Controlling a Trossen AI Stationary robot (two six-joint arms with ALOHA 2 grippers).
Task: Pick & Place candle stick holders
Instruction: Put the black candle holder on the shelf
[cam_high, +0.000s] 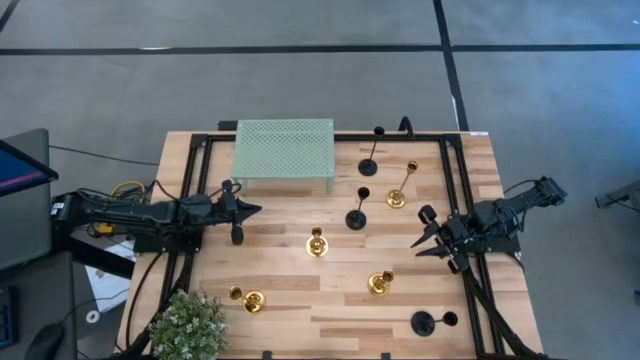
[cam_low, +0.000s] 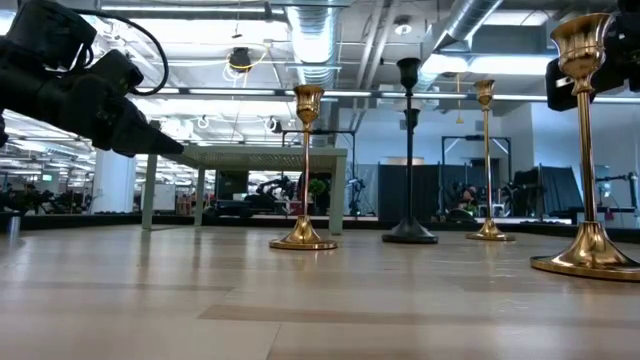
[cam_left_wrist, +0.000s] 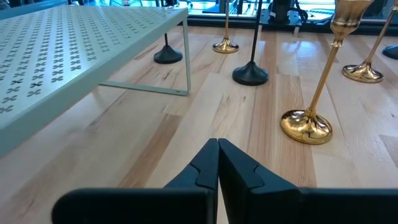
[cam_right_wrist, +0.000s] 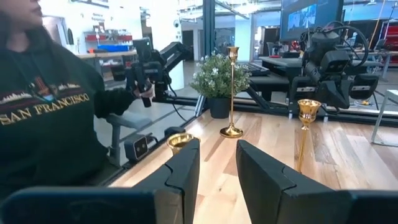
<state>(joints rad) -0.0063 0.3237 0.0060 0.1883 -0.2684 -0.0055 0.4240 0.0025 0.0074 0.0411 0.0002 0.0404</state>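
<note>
Several candle stick holders stand on the wooden table (cam_high: 290, 320). Gold ones are at mid-table (cam_high: 317, 243), front left (cam_high: 250, 299), front right (cam_high: 380, 283) and back right (cam_high: 398, 195). Black ones are at the back (cam_high: 370, 165), the middle (cam_high: 356, 218) and the front right (cam_high: 425, 322). My left gripper (cam_high: 252, 210) is shut and empty beside the green shelf; its wrist view shows the shut fingertips (cam_left_wrist: 217, 163) and a gold holder (cam_left_wrist: 305, 126) ahead. My right gripper (cam_high: 425, 240) is open and empty, with a gold cup (cam_right_wrist: 180, 142) just past its fingers (cam_right_wrist: 214, 165).
A green perforated shelf (cam_high: 284, 150) stands at the back left. A potted plant (cam_high: 190, 325) sits at the front left corner. A black frame (cam_high: 452, 170) runs along the table sides. A person in a dark sweatshirt (cam_right_wrist: 43, 124) stands beyond the table.
</note>
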